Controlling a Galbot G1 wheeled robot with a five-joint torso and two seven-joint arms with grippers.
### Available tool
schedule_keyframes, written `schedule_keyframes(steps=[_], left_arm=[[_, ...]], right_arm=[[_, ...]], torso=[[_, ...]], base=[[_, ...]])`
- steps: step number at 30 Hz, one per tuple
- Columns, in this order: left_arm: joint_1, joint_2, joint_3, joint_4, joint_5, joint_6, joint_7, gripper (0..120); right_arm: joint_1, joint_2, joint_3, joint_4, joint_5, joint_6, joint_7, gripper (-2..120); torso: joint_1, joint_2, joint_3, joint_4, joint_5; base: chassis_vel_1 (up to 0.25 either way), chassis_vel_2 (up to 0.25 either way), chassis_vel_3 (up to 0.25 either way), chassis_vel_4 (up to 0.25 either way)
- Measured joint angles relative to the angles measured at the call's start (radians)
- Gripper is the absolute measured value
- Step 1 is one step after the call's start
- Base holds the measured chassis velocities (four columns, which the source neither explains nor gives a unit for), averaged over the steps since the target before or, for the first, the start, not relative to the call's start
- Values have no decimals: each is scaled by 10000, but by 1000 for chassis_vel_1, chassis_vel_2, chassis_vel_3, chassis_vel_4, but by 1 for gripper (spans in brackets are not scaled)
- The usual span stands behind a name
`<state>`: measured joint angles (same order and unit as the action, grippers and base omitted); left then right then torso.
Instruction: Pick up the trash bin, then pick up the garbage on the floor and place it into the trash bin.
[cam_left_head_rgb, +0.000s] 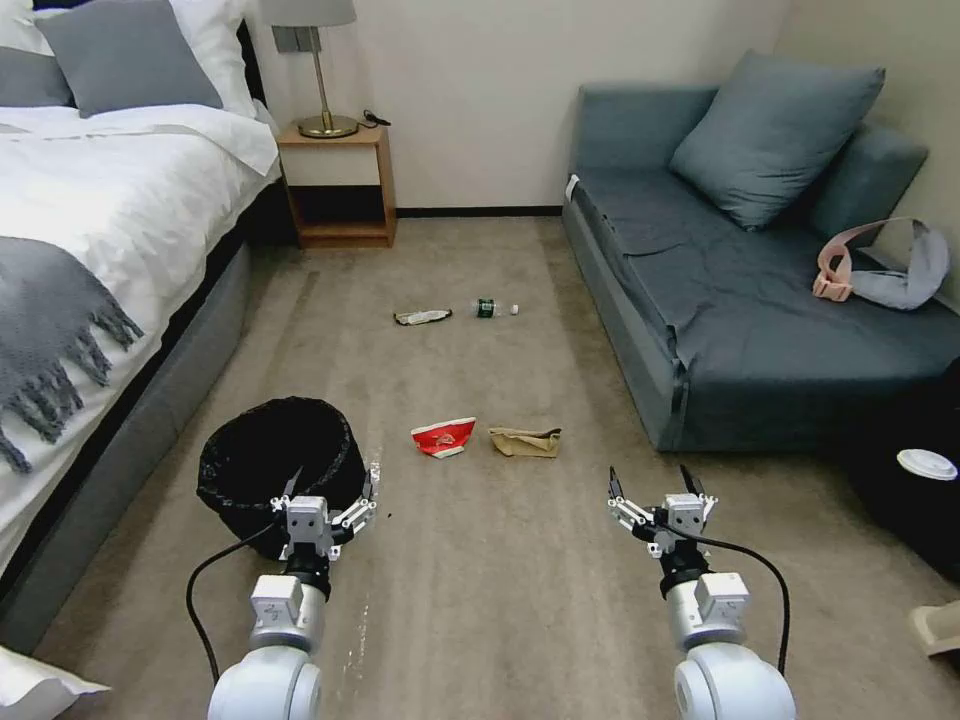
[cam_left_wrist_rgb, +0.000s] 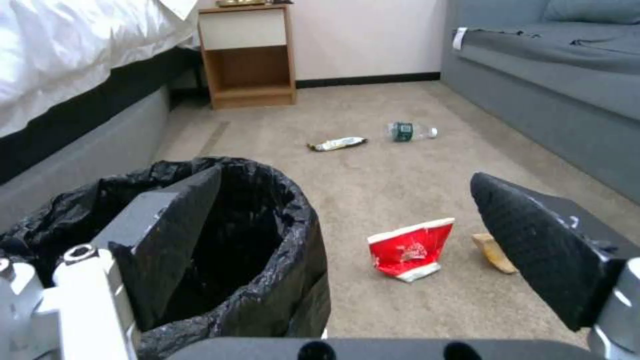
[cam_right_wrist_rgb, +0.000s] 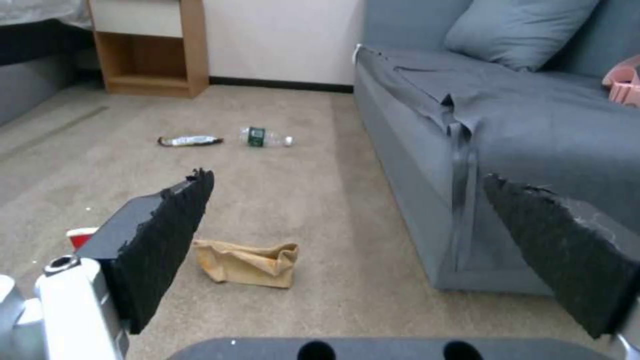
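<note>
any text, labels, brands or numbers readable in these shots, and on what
None can be read.
Flattened red cup: a white printed mark, too blurred to read.
Small bottle: a green label, too small to read.
Snack wrapper: print too small to read.
Brown paper bag: no print visible.
Black-lined trash bin: no print visible.

The trash bin (cam_left_head_rgb: 280, 462) wears a crinkly, glossy black plastic liner. Beside it the flattened cup (cam_left_head_rgb: 443, 437) is creased red-and-white paper, and the crumpled bag (cam_left_head_rgb: 525, 441) is matt brown paper. The snack wrapper (cam_left_head_rgb: 422, 317) glints like foil; the bottle (cam_left_head_rgb: 495, 309) is clear plastic. The carpet (cam_left_head_rgb: 480, 600) is matt, short-piled beige (faintly streaked). The sofa (cam_left_head_rgb: 760, 320) is woven grey-blue cloth, the nightstand (cam_left_head_rgb: 338, 185) smooth wood.
</note>
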<state>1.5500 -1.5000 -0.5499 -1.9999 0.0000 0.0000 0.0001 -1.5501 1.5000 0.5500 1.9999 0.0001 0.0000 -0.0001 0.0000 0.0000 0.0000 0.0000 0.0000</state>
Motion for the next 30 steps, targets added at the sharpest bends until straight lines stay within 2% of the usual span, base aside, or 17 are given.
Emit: schedule_keyframes(steps=[30], left_arm=[[0, 0, 0, 0, 1, 0, 0, 100]], right_arm=[[0, 0, 0, 0, 0, 0, 0, 100]], torso=[[0, 0, -1, 0, 0]], base=[[0, 0, 0, 0]])
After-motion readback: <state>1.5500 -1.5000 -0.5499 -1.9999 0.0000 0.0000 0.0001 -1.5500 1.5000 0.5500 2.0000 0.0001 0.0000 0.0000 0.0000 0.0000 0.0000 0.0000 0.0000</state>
